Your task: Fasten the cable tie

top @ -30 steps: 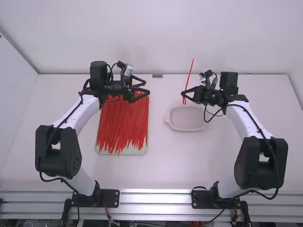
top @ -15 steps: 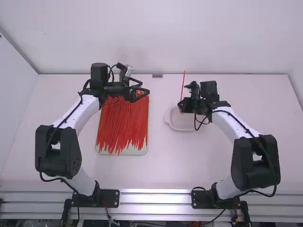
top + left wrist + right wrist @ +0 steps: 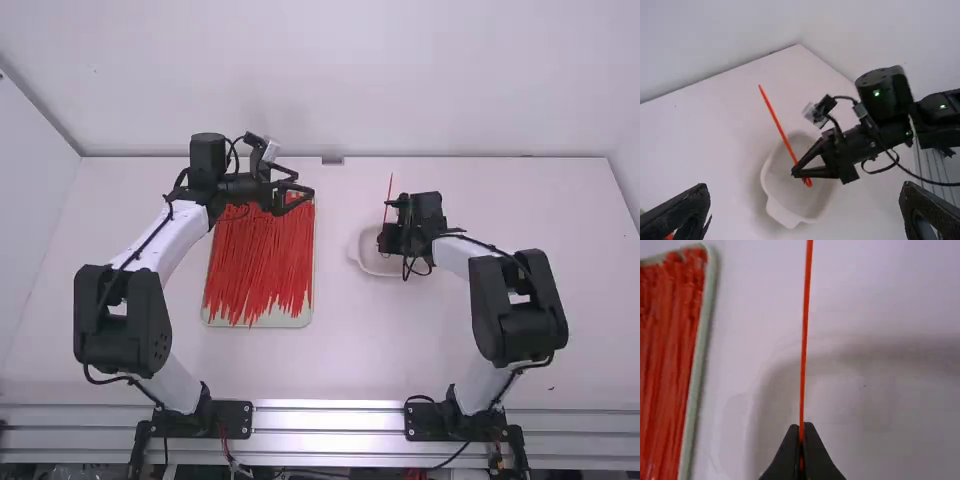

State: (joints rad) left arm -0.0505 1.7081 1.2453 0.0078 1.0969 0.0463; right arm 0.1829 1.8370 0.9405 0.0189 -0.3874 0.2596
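With my right gripper (image 3: 801, 430) clamped on the thin red plastic cable tie (image 3: 804, 340), I'd release only well inside the shallow white bowl (image 3: 779, 204).

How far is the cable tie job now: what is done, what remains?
Done: one red cable tie is off the tray and pinched in the right claw. In hand: that claw holds it upright over the white bowl. Left: its long end stands straight and no closed loop shows, and releasing it into the bowl remains; the open left claw is above the tray, holding nothing.
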